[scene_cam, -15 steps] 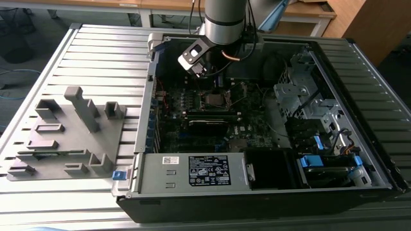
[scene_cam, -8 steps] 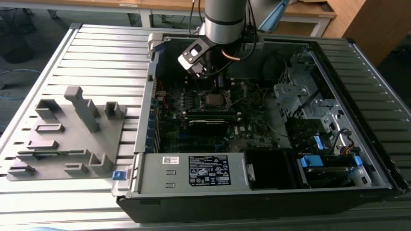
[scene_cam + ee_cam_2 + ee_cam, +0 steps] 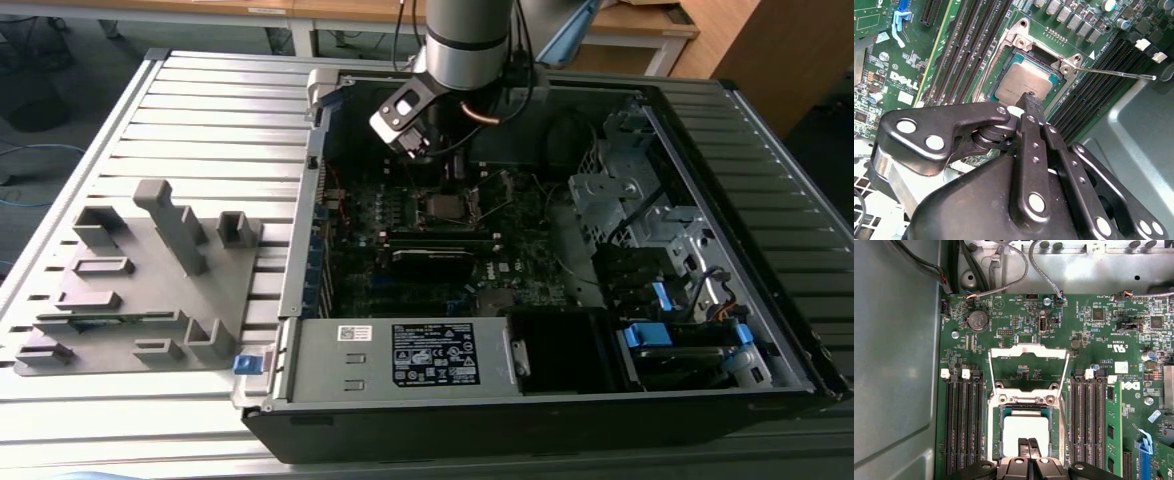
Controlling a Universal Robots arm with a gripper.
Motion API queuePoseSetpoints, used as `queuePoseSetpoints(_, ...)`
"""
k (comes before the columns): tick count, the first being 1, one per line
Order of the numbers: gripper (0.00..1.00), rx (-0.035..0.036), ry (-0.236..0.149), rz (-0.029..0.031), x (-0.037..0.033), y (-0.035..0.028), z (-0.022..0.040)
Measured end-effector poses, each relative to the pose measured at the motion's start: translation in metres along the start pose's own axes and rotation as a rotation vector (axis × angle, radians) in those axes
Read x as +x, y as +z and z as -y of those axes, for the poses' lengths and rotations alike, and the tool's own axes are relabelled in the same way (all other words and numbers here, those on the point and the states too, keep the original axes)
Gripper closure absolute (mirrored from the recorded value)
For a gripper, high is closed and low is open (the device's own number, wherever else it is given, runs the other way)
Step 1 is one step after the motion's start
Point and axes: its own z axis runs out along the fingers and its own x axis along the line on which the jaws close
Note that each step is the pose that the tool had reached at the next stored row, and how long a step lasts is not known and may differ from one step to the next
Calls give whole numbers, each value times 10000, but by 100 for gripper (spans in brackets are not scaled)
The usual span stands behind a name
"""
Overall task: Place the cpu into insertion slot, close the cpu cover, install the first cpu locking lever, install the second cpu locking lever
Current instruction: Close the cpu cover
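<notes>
The cpu (image 3: 1026,430) lies seated in the insertion slot (image 3: 995,440), mid-motherboard (image 3: 1094,340). The cpu cover (image 3: 1029,351) is flipped open. The gripper (image 3: 1028,442), fingers pressed together, is over the cpu's edge.

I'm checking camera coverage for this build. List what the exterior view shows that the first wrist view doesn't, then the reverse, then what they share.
Exterior view: the grey slotted fixture on the slatted table at that view's left, the labelled power supply, and the arm reaching down into the case.
First wrist view: the cpu seated in the insertion slot, the cpu cover swung open, and the tool, shut, over the chip.
Shared: the green motherboard and the insertion slot itself.
</notes>
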Motion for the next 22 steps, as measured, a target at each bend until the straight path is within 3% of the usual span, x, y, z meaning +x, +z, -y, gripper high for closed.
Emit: queuePoseSetpoints(22,89,-1,0,-1,2,-65,-4)
